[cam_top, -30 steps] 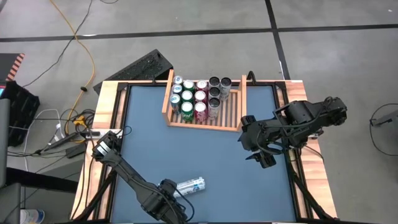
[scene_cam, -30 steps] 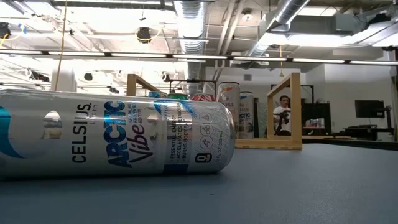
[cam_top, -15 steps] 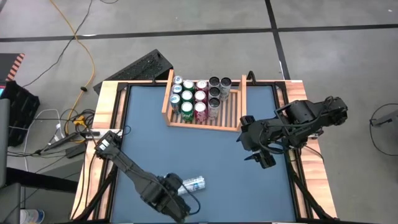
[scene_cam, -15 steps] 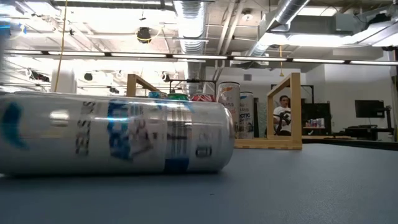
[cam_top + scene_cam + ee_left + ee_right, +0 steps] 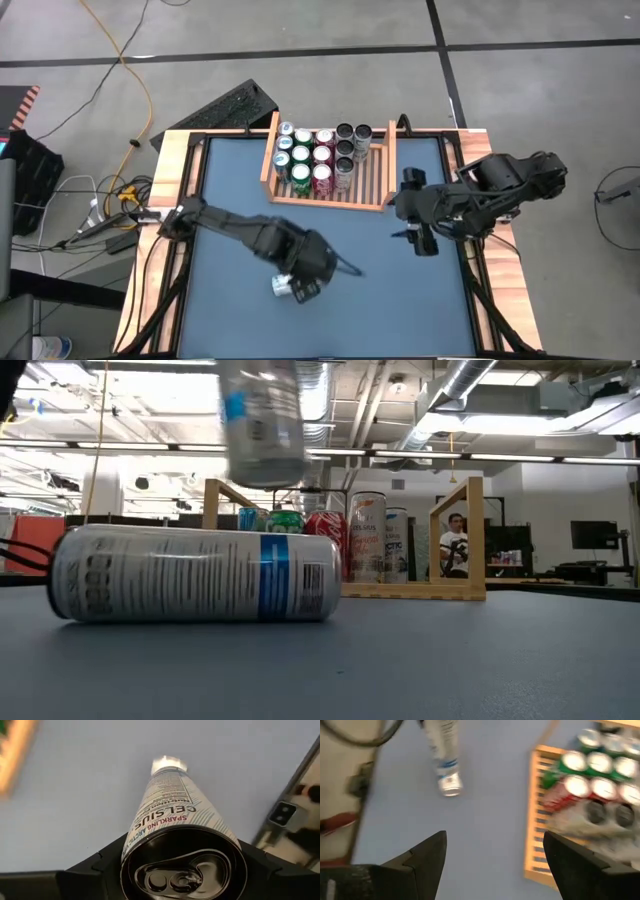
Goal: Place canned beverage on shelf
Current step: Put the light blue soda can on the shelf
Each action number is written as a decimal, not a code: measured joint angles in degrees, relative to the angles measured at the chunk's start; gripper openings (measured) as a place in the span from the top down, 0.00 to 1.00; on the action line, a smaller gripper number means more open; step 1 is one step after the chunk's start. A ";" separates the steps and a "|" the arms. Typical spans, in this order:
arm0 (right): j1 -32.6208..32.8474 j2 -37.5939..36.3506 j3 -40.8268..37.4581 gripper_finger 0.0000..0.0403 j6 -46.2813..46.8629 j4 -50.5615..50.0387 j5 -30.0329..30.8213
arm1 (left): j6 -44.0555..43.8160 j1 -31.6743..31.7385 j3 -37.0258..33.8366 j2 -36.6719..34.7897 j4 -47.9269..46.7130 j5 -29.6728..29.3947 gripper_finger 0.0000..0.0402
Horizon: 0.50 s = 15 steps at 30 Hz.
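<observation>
Your left gripper pinches the can between its jaws above the table, lifted; next carry it to the shelf, beside your right gripper, whose jaws are spread and empty.

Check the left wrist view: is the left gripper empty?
No, the left gripper is closed around a silver Celsius can, its pull-tab end facing the camera.

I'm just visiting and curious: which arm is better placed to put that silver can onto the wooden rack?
The left. Its gripper already holds the silver can above the table. The right gripper waits beside the shelf, jaws open and empty.
</observation>
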 joint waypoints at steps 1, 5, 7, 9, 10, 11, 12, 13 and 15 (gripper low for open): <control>0.21 -0.30 -0.02 0.21 0.92 -0.56 1.58 | 3.59 1.31 0.01 -0.05 0.14 -0.25 0.40; 0.36 -2.13 0.00 0.21 4.97 -1.66 5.30 | 16.03 7.21 0.01 -0.05 1.56 -1.77 0.40; 0.39 -2.91 0.00 0.21 7.31 -2.15 6.13 | 22.14 10.12 0.01 -0.05 2.58 -1.78 0.40; 0.33 -3.45 0.00 0.21 10.11 -3.84 7.62 | 27.30 12.80 0.01 -0.05 3.36 -2.34 0.40; 0.32 -3.52 0.00 0.21 11.68 -4.76 8.66 | 29.55 14.02 0.01 -0.05 4.00 -2.70 0.40; 0.32 -3.54 0.00 0.21 13.32 -5.78 10.13 | 31.91 15.26 0.01 -0.05 4.84 -2.83 0.40; 0.32 -3.53 0.00 0.21 14.78 -6.94 11.77 | 34.21 16.41 0.01 -0.05 5.61 -2.82 0.40; 0.32 -3.50 -0.07 0.21 15.60 -7.75 13.43 | 36.46 17.43 0.01 -0.05 6.12 -2.84 0.40; 0.43 -3.61 -1.28 0.21 15.71 -7.44 17.31 | 40.68 19.17 0.01 -0.07 7.12 -2.92 0.40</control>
